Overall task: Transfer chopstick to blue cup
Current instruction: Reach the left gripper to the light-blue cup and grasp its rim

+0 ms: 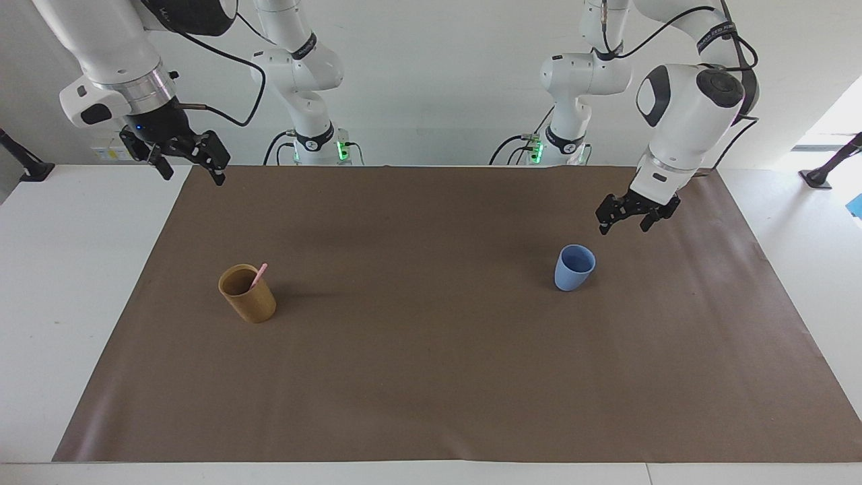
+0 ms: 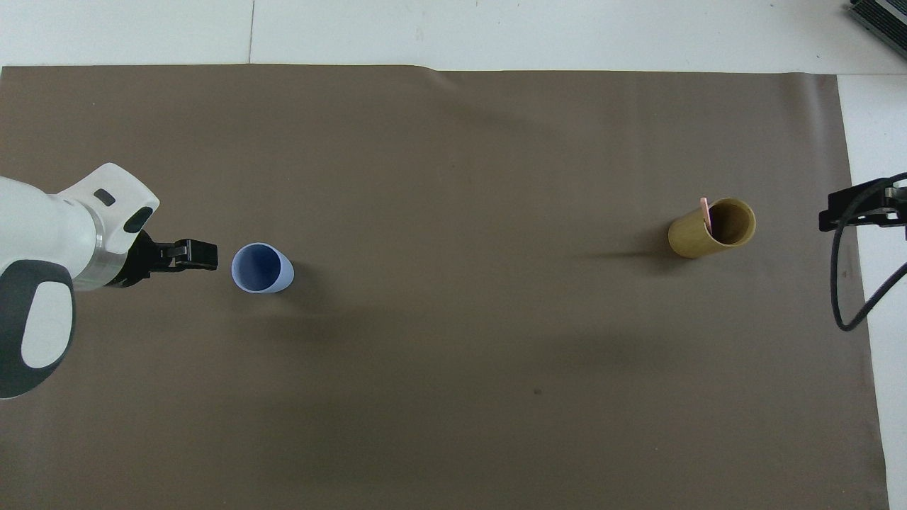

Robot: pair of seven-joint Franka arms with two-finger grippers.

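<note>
A white table [image 1: 81, 283] carries a large brown paper mat [image 1: 444, 377] that covers most of its top. This mat is the landmark for every place given here.

Two white robot arms rise at the robots' edge of the mat. The left arm reaches out over the mat at its own end. Its black left hand [image 1: 626, 217] hangs in the air above the mat, just beside the blue cup and not touching it. Its two fingers stand apart and hold nothing. In the overhead view the left hand [image 2: 186, 255] points toward the cup's rim, with a narrow gap between them.

The right arm waits at the mat's corner nearest its own base. Its black right hand [image 1: 183, 156] hangs over the mat's edge there, high above the surface. Its fingers are also spread apart and empty.

A tan bamboo cup [image 1: 248, 294] stands upright on the mat toward the right arm's end, about midway between the mat's edge nearest the robots and its edge farthest from them.

The blue cup [image 1: 574, 267] stands upright on the mat toward the left arm's end, well apart from the bamboo cup. Its inside looks empty.

The pale pink chopstick [image 1: 259, 275] stands inside the bamboo cup, leaning on the rim, its tip poking out above.
</note>
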